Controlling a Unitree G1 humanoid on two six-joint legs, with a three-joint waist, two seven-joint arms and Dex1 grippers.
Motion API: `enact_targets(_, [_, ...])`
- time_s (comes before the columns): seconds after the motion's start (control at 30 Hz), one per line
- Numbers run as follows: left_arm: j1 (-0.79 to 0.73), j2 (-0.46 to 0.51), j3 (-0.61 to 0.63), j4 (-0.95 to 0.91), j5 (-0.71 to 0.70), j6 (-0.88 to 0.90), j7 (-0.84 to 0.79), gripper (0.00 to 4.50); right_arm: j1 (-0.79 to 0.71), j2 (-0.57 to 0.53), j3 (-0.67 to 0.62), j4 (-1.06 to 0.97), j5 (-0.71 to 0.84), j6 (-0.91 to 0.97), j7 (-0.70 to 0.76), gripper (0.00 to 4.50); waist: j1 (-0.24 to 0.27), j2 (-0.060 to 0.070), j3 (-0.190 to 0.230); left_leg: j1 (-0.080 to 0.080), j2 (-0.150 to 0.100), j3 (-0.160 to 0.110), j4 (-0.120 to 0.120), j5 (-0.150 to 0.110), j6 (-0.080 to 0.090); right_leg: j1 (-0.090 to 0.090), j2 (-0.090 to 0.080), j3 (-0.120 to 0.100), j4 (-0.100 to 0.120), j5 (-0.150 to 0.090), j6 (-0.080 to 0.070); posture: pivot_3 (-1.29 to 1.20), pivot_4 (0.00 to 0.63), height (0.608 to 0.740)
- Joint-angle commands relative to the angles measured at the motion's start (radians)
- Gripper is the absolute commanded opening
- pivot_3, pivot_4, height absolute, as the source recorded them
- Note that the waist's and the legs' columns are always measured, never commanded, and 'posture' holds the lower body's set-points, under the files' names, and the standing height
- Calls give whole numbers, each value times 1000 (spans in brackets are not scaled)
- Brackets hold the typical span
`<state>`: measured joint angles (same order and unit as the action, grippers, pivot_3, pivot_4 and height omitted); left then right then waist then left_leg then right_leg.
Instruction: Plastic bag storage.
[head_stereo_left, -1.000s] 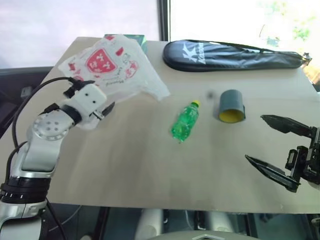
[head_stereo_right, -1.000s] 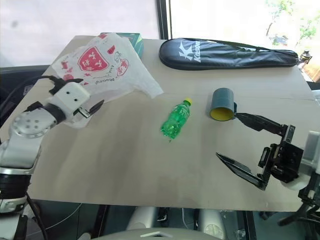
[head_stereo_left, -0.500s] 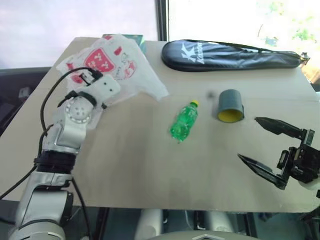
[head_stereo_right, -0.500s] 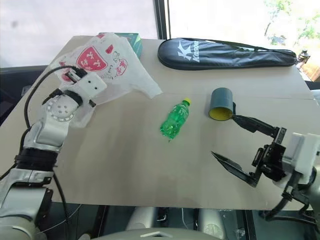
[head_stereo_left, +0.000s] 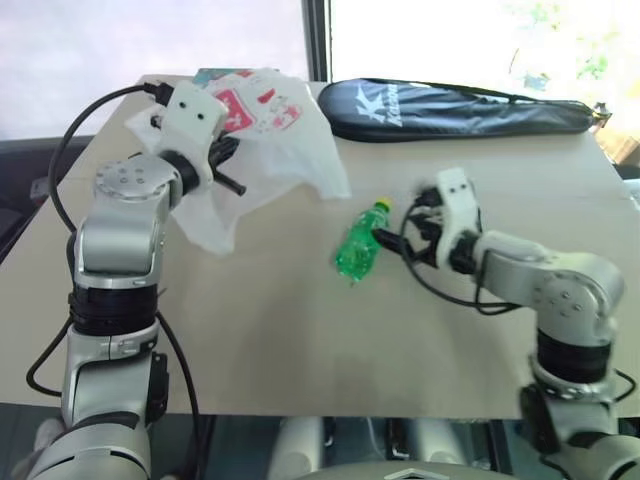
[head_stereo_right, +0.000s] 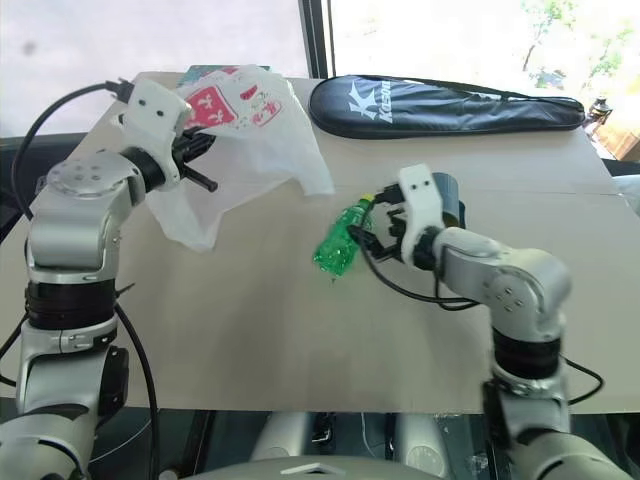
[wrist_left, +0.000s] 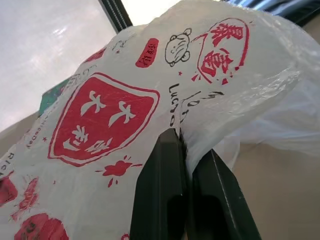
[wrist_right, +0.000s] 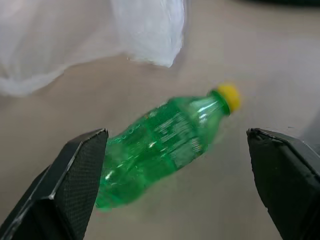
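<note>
The plastic bag (head_stereo_left: 272, 148) is white and crinkly with a red shield logo and red prints. It hangs lifted off the table's far left part. My left gripper (wrist_left: 183, 141) is shut on a fold of the bag (wrist_left: 105, 112), just below the shield. In the head views the left gripper (head_stereo_left: 226, 172) is held level above the table. My right gripper (wrist_right: 177, 137) is open, its fingers (wrist_right: 80, 170) standing wide on either side of a green bottle (wrist_right: 165, 145) without touching it. The bottle (head_stereo_left: 360, 243) lies on its side mid-table.
A long black racket case (head_stereo_left: 455, 106) lies along the far edge of the beige table (head_stereo_left: 300, 350). A grey cup (head_stereo_right: 452, 192) sits just behind my right wrist. A green box (head_stereo_left: 212, 75) peeks out behind the bag.
My left gripper has closed on the plastic bag and raised it off the table. My right arm has swung in from the right edge to the green bottle, still open.
</note>
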<state>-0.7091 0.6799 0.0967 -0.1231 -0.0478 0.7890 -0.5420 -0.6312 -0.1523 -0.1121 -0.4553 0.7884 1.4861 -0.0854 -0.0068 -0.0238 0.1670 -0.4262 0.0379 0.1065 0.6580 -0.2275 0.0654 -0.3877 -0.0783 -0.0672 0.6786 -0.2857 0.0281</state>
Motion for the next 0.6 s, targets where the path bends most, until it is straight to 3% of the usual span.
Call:
enact_targets(0.03, [-3, 9, 13, -47, -3, 11, 20, 103, -84, 113, -98, 63, -46, 128, -121, 4500, 2, 0, 0, -6, 0, 0, 2, 0, 0, -6, 0, 0, 1, 0, 0, 0, 150, 740])
enact_targets(0.17, [1, 3, 8, -51, -8, 17, 31, 103, -211, 267, -224, 321, -66, 128, -285, 4500, -4, 0, 0, -10, -1, 1, 6, 0, 1, -9, 4, -2, 1, 1, 1, 0, 150, 740])
enact_targets(0.33, [2, 7, 9, -61, -14, 40, 44, 103, -336, 323, -311, 558, -137, 128, -399, 4500, -6, 1, 0, -9, 0, 1, 5, 0, 1, -8, 5, -2, 2, 1, 1, 0, 150, 740])
enact_targets(0.57, [-17, 14, 3, -66, -19, 64, 50, 103, -374, 339, -220, 697, -281, 122, -395, 4500, -10, 1, -2, -6, 0, 3, 3, 0, 1, -8, 5, 0, 2, 1, 1, 0, 150, 740])
enact_targets(0.6, [-20, 16, 2, -65, -19, 63, 49, 26, -347, 327, -170, 692, -287, 125, -382, 4254, -10, 1, -2, -6, 0, 3, 3, 0, 1, -8, 5, 0, 2, 1, 1, 0, 150, 740])
